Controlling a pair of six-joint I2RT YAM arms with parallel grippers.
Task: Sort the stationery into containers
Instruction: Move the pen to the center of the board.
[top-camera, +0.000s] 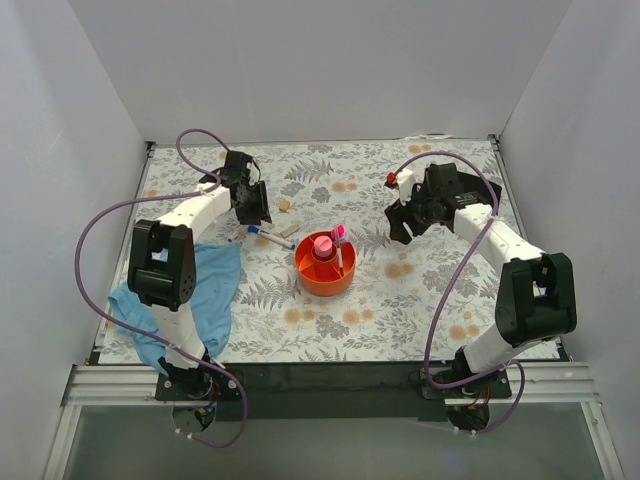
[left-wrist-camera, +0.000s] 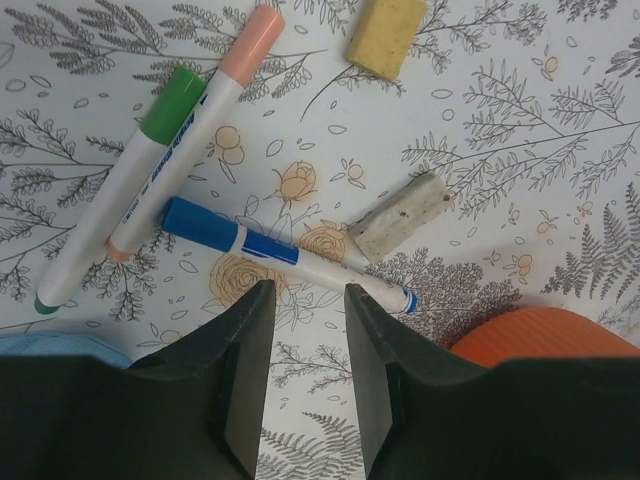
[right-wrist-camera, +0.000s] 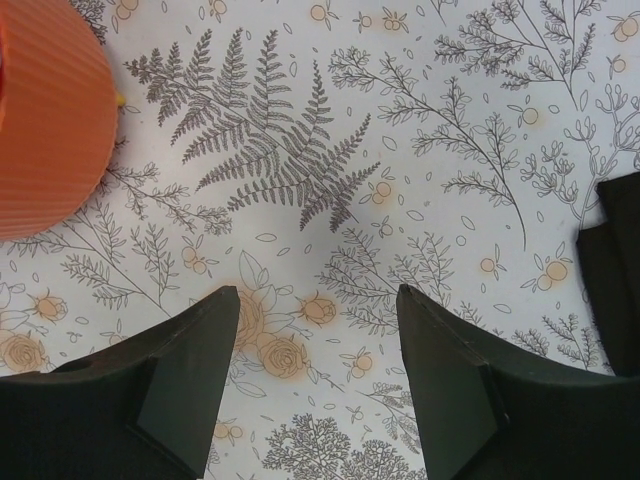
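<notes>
L gripper (left-wrist-camera: 306, 300) fills the bottom of the left wrist view, jaws parted w/ nothing clamped btw them, tips just short of a blue-capped pen (left-wrist-camera: 270, 247) laid on the floral table cover (left-wrist-camera: 500, 120); this pen is seen just left of the orange organizer (left-wrist-camera: 540, 332), w/ a speckled grey block (left-wrist-camera: 398, 218) touching it on the far side; further left of the organizer a green-capped pen (left-wrist-camera: 120, 215) & a peach-capped pen (left-wrist-camera: 190, 150) are laid side by side, touching; a tan block (left-wrist-camera: 385, 35) is set beyond them, apart from the rest; a blue cloth (left-wrist-camera: 50, 345) is glimpsed at the frame edge, on the side away from the organizer; R gripper (right-wrist-camera: 315, 310) is held wide open & empty over the cover, right of the organizer & apart from it; in the top view the organizer's centre cup is seen to hold a pink piece (top-camera: 323, 245); a pink highlighter (top-camera: 340, 233) is stood upright in the outer ring, at the back-right of the cup.
</notes>
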